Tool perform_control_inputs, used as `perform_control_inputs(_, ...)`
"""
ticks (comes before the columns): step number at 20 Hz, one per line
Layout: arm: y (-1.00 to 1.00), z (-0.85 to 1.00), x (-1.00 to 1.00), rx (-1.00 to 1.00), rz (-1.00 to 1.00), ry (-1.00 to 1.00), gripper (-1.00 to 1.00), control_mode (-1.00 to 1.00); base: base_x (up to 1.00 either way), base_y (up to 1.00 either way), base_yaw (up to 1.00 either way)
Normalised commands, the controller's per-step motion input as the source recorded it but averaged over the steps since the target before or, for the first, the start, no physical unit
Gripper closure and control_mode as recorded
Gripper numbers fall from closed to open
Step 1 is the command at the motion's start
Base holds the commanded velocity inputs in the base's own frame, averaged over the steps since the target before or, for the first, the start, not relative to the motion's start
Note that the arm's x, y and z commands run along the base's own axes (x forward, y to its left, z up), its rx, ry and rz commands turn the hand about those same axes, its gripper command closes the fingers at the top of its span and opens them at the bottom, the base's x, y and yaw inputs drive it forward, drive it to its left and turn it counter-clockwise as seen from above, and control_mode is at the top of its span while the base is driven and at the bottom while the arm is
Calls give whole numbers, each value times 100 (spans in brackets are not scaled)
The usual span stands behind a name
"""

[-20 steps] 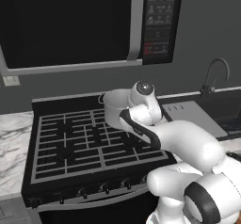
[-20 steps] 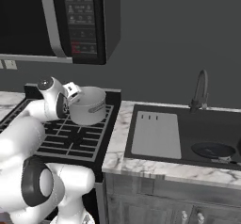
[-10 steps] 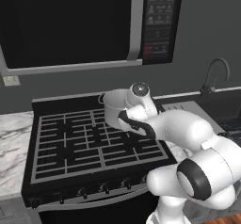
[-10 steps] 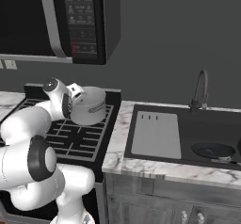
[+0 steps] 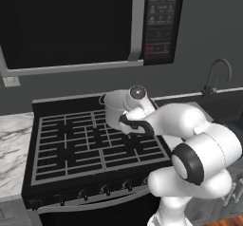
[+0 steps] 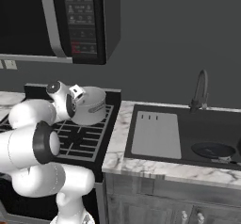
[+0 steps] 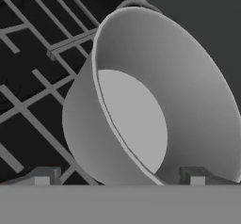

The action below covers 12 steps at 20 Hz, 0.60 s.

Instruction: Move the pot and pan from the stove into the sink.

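The silvery pot (image 5: 115, 108) (image 6: 92, 106) stands on the back right of the black stove (image 5: 71, 150) (image 6: 89, 142). My gripper (image 5: 129, 121) (image 6: 78, 99) (image 7: 117, 178) is right at the pot's near side, open. In the hand view the pot (image 7: 141, 100) is seen into from close up, empty, and my two fingertips (image 7: 43, 176) stand wide apart on either side of its near rim without touching it. The dark pan (image 6: 212, 150) lies inside the sink (image 6: 207, 124), at the basin's front.
A microwave (image 5: 90, 23) (image 6: 70, 20) hangs low over the stove. The grey drainboard (image 6: 156, 134) lies between stove and basin, with the arched faucet (image 6: 201, 89) (image 5: 216, 75) behind. Marble counter (image 5: 12, 139) flanks the stove on the left.
My hand has edged a little closer to the pot and the arm's elbow has swung round. The pot has not moved and the jaws have stayed open.
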Motion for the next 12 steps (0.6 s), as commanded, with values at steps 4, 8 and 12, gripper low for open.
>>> perform_control_inputs(4, 0, -13, 6, -6, 1, 5, -100, -100, 0, 0, 0)
perform_control_inputs(8, 0, -1, 0, -3, 0, 3, -100, -100, 0, 0, 0)
perform_control_inputs(12, 0, -1, 0, -3, 0, 2, -100, -100, 0, 0, 0)
